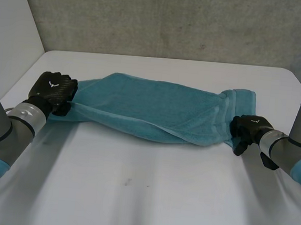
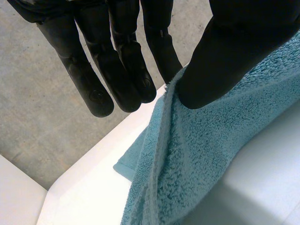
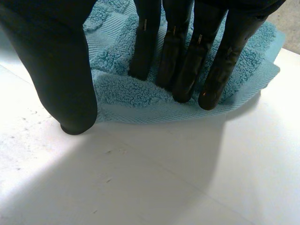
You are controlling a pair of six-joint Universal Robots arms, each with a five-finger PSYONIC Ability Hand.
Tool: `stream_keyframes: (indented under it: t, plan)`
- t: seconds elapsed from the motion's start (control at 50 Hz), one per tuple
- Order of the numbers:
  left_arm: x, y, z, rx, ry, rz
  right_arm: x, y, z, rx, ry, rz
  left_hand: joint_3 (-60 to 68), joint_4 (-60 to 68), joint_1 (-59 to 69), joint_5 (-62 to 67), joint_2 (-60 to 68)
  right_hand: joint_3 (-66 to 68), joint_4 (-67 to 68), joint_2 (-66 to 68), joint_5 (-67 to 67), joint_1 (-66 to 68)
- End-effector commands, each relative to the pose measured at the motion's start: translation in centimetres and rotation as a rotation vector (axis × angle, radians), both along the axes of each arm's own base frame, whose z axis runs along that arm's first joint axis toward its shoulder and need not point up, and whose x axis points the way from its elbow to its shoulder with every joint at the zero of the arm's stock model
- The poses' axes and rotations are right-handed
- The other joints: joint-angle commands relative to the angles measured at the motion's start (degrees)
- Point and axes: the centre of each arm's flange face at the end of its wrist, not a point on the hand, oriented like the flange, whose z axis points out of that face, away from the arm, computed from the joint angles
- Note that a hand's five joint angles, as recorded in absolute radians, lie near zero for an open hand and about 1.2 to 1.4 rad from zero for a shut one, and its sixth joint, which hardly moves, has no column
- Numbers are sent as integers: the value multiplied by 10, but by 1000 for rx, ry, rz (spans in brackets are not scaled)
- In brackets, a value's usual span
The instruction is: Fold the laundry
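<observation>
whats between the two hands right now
The teal towel spans the whole stretch in the head view, from the left hand at one end to the right hand at the other.

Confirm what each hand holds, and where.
Left hand pinches the teal towel at its left-end edge, thumb against fingers. Right hand holds nothing: straight fingers press on the right end, thumb off the cloth.

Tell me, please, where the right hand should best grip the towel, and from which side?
Probably its right end, at the near edge, coming from the right. The towel lies stretched lengthwise, and the right hand rests straight fingers on that end, thumb on the table beside the hem.
</observation>
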Motion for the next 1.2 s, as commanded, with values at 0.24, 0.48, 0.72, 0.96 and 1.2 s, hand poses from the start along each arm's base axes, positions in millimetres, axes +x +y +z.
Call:
stream_keyframes:
  t: [0.24, 0.48, 0.72, 0.96, 1.2]
  plan:
    - [0, 0, 0, 1, 1, 0, -2, -6, 2, -16, 0, -6, 117, 115, 150, 148, 113, 99, 98, 99, 139, 222]
    - [0, 1, -1, 3, -1, 0, -2, -10, 3, -27, 4, -13, 117, 115, 150, 148, 113, 100, 100, 101, 141, 224]
    - [0, 1, 0, 0, 0, 0, -3, -13, 6, -45, 9, -27, 117, 115, 150, 148, 113, 339, 339, 340, 380, 463]
    - [4, 2, 1, 7, -2, 14, -11, -15, 57, -161, 17, -79, 117, 115, 150, 148, 113, 340, 340, 341, 381, 464]
    - [4, 7, -3, 27, -6, 11, -23, 9, 94, -146, 71, -48, 117, 115, 150, 148, 113, 340, 340, 341, 381, 464]
